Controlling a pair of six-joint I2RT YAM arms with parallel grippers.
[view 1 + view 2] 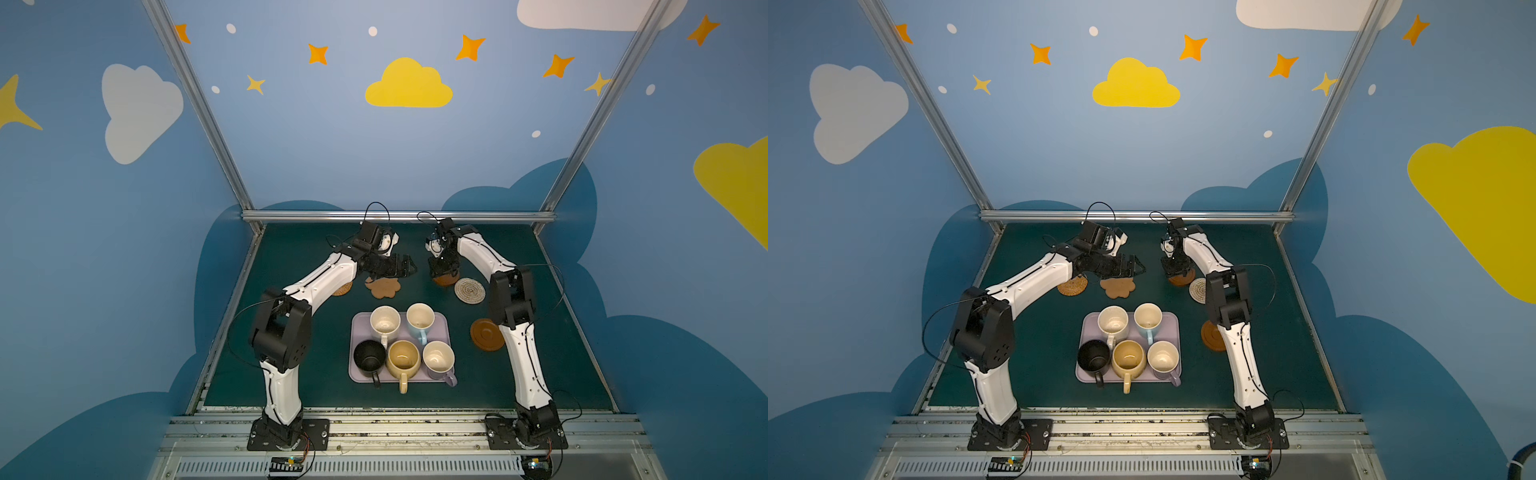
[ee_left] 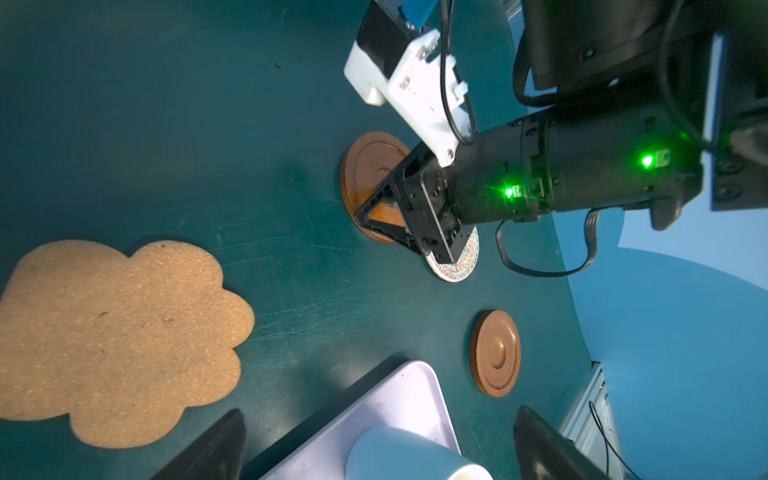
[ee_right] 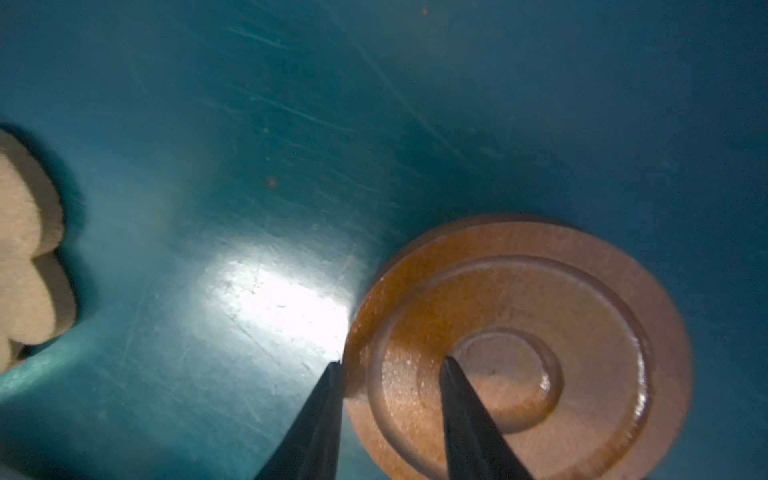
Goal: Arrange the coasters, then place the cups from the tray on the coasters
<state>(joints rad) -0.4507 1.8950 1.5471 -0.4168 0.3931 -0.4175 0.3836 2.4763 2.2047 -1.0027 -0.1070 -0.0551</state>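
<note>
In both top views the lilac tray (image 1: 443,321) holds several cups: cream (image 1: 385,321), light blue (image 1: 419,318), black (image 1: 369,357), mustard (image 1: 403,359) and lilac (image 1: 438,358). Behind it lie a tan woven coaster (image 1: 343,288), a flower-shaped coaster (image 1: 383,287), a brown ringed disc (image 1: 445,281) and a pale woven coaster (image 1: 469,289). A second brown disc (image 1: 487,334) lies right of the tray. My right gripper (image 3: 392,361) pinches the far disc's (image 3: 582,332) rim, one finger outside the edge, one on its top. My left gripper (image 1: 405,266) hangs open above the flower coaster (image 2: 116,340), empty.
The table is dark green (image 1: 291,353), closed in by blue walls and an aluminium rail (image 1: 399,216) at the back. My right upper arm partly hides the second disc (image 1: 1210,336) from above. The left wrist view looks over the tray's corner (image 2: 399,395) and the light blue cup (image 2: 399,453).
</note>
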